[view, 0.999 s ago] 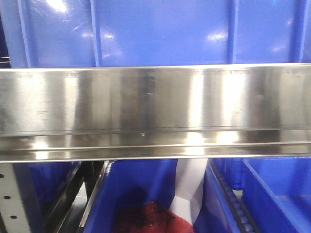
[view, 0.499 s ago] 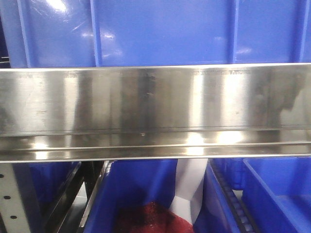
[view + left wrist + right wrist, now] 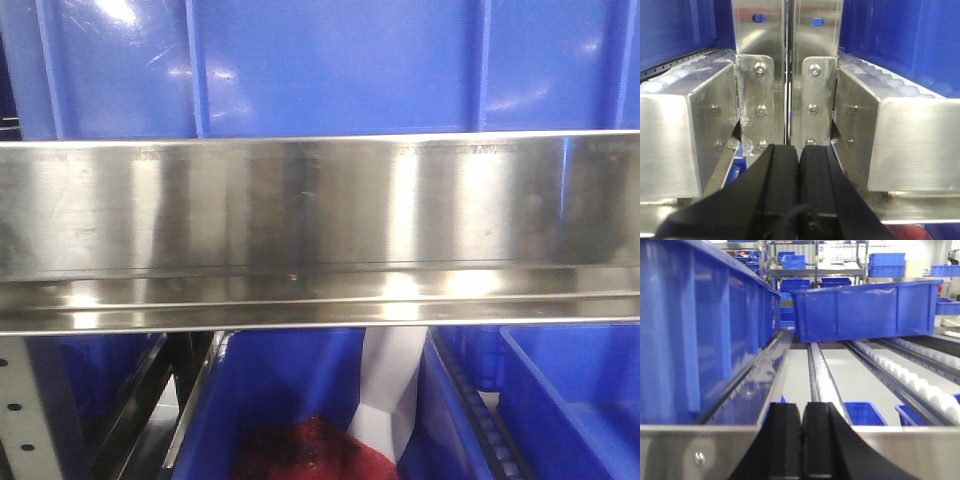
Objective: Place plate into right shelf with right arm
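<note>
The plate is out of view in every frame. My left gripper [image 3: 798, 149] is shut with nothing between its black fingers, right in front of two riveted steel brackets [image 3: 785, 100] of the rack. My right gripper [image 3: 802, 407] is also shut and empty, level with a steel front rail [image 3: 700, 452] of a roller shelf [image 3: 827, 385] that runs away ahead. Neither gripper appears in the front-facing view, which is filled by a steel shelf beam [image 3: 320, 230].
A long blue bin [image 3: 700, 330] sits on the left of the right-wrist shelf, another blue bin [image 3: 865, 307] tilted across its far end. White roller tracks [image 3: 920, 382] line the right. Below the beam stand blue bins, one holding a red mesh bag [image 3: 310, 450].
A dark reflection on the right end of the steel beam half a second ago is gone now. My right gripper has come down and is still moving.
</note>
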Motion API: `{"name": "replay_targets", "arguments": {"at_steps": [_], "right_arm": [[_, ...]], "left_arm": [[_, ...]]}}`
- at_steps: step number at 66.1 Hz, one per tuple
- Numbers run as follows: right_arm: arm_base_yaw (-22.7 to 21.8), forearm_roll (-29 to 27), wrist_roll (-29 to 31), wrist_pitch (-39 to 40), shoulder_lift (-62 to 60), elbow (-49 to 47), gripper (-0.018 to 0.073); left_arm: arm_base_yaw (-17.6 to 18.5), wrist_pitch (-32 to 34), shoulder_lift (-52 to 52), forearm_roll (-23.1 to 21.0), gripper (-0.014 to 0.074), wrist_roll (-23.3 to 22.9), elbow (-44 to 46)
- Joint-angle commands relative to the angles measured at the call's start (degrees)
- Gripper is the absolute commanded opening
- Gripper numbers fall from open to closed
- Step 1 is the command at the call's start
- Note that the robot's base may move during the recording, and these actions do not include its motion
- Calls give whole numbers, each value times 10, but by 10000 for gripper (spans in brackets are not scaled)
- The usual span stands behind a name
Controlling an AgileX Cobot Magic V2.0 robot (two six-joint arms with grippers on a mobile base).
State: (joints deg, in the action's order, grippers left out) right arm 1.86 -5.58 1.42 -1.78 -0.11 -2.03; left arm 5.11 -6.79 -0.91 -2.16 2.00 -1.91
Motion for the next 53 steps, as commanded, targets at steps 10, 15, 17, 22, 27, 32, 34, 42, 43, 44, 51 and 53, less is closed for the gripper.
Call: {"name": "replay_targets", "arguments": {"at_steps": [10, 15, 17, 22, 27, 32, 34, 42, 43, 44, 51, 53], "right_arm": [[-3, 12, -32, 92, -13, 30, 56], [-3, 18, -34, 91, -13, 33, 56], [-3, 24, -34, 91, -13, 33, 56], [-3, 45, -34, 93, -13, 33, 56], [-3, 60, -34, 91, -13, 33, 56], [-3, 63, -34, 86, -13, 33, 56], [-3, 63, -34, 85, -13, 33, 56], [-1, 63, -34, 84, -13, 33, 56], [0, 63, -34, 84, -13, 33, 56], [1, 63, -34, 83, -13, 33, 56], [8, 61, -34, 77, -13, 33, 56], [10, 60, -34, 75, -13, 33, 56]], "left_arm": [[0, 49, -3, -2, -47, -2, -5], [0, 49, -3, -2, -47, -2, -5], [0, 49, -3, -2, -47, -2, -5], [0, 49, -3, -2, -47, -2, -5], [0, 49, -3, -2, -47, -2, -5], [0, 49, -3, -2, -47, -2, -5], [0, 49, -3, -2, -47, -2, -5], [0, 49, -3, -2, -47, -2, -5], [0, 49, -3, -2, -47, -2, -5], [0, 49, -3, -2, -47, -2, -5], [0, 49, -3, -2, -47, -2, -5], [0, 49, -3, -2, -47, -2, -5]]}}
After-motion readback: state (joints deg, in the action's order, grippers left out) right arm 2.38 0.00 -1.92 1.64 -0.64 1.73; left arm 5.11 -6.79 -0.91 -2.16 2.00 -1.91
